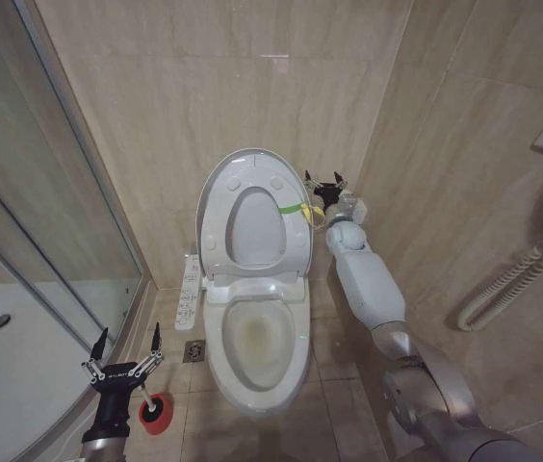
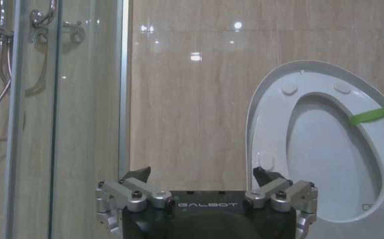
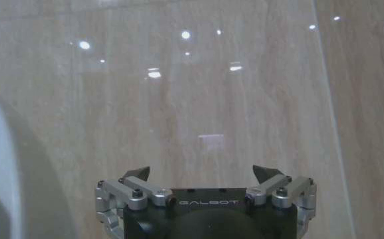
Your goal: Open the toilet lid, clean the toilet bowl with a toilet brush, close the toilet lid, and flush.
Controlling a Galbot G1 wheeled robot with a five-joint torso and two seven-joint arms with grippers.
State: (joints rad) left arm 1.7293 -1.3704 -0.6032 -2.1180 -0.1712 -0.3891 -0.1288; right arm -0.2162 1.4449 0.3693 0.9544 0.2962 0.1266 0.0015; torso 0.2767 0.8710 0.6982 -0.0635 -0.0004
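L gripper [image 1: 127, 348], jaws wide, hangs over toilet brush [image 1: 154, 411] beside toilet bowl [image 1: 255, 339]; R gripper [image 1: 323, 182], jaws wide, sits at raised toilet lid [image 1: 216, 197] edge w/ bare wall behind.

Tiled floor [image 1: 334, 361], toilet bowl [image 1: 257, 361], red brush holder [image 1: 156, 414], drain [image 1: 194, 352]

The toilet lid [image 1: 212, 207], a glossy white oval, is raised upright against the tiled wall together with the ring seat, and a yellow-green strap [image 1: 296, 208] is tied at its right edge. The toilet bowl [image 1: 255, 337] is left uncovered below, and brownish stains are seen inside its white basin. The toilet brush [image 1: 152, 408] is stood in its round red holder on the floor, left of the bowl.
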